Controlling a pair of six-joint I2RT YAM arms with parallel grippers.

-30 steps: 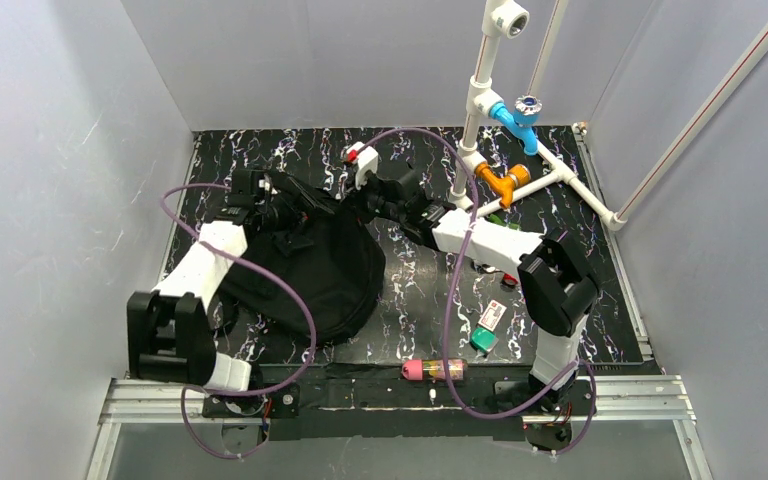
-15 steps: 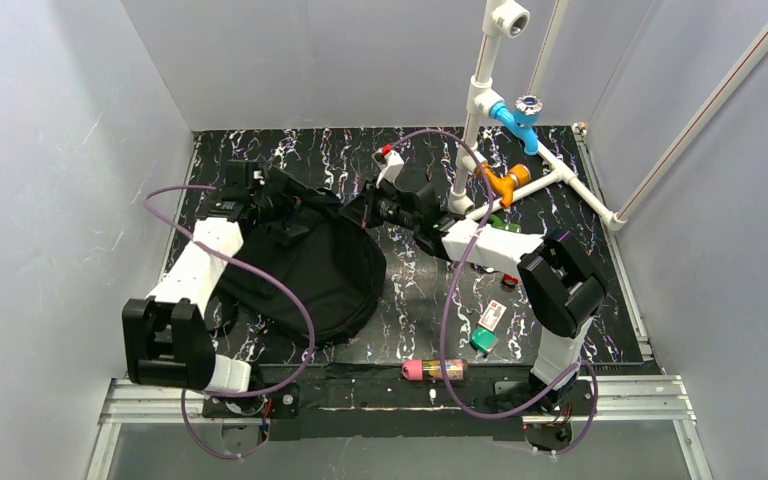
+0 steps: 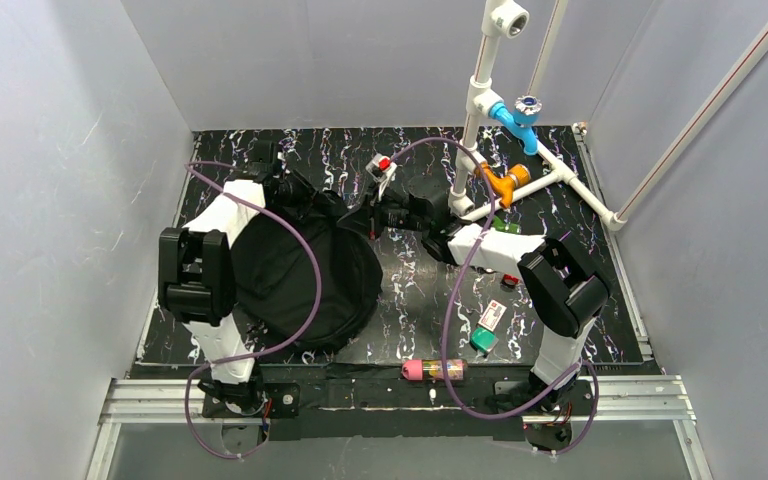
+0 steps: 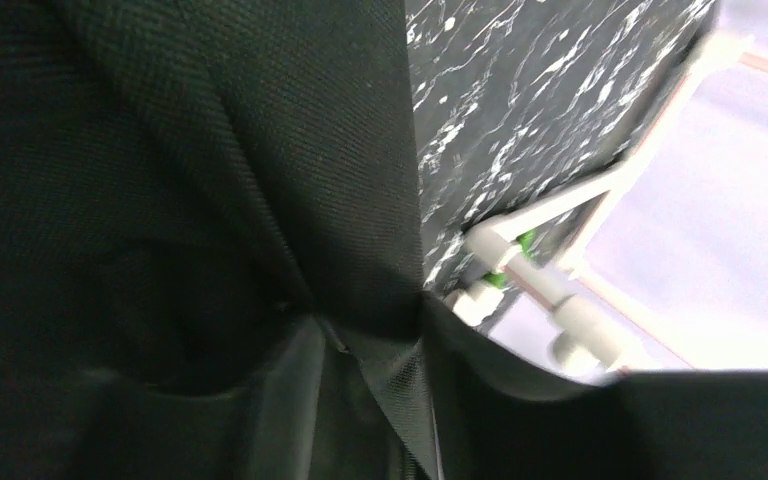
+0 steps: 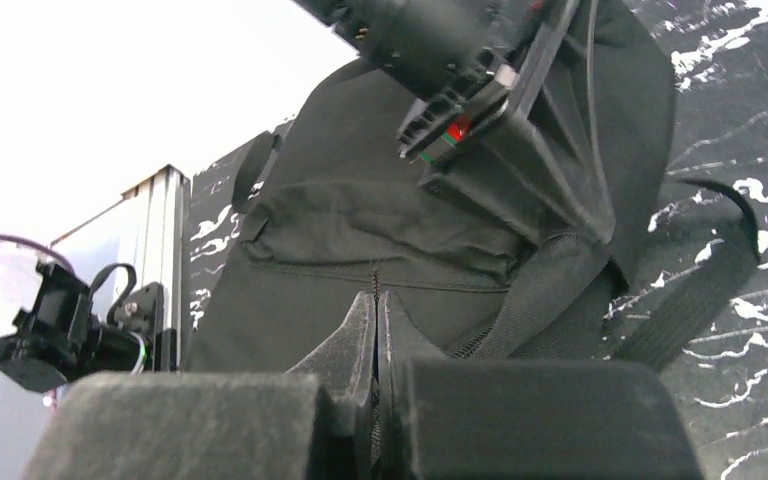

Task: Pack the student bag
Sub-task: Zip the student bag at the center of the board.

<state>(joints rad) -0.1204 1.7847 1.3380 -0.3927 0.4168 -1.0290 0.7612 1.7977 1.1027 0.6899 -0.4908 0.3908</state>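
Observation:
The student bag (image 3: pixel 300 275), a large soft black backpack, lies left of the table's middle. My left gripper (image 3: pixel 305 195) is at the bag's far upper edge, and its wrist view is filled with black bag fabric (image 4: pixel 210 150) and a webbing strip (image 4: pixel 400 390) bunched between its jaws. From the right wrist view the left gripper (image 5: pixel 480 90) presses into a pulled-up ridge of the bag. My right gripper (image 3: pixel 368 215) is at the bag's upper right edge. It is shut, fingertips (image 5: pixel 360 310) together, with the bag's zipper (image 5: pixel 374 285) running between them.
A pink pencil case (image 3: pixel 435 370) lies at the near edge. A green item (image 3: pixel 483 340) and a small white card (image 3: pixel 492 315) sit by the right arm's base. A white pipe frame (image 3: pixel 480 90) with blue (image 3: pixel 515 115) and orange (image 3: pixel 505 182) fittings stands at the back right.
The left arm has swung up and rightward onto the bag's far edge, and its jaws have closed from wide. The right gripper has drifted slightly right, staying shut.

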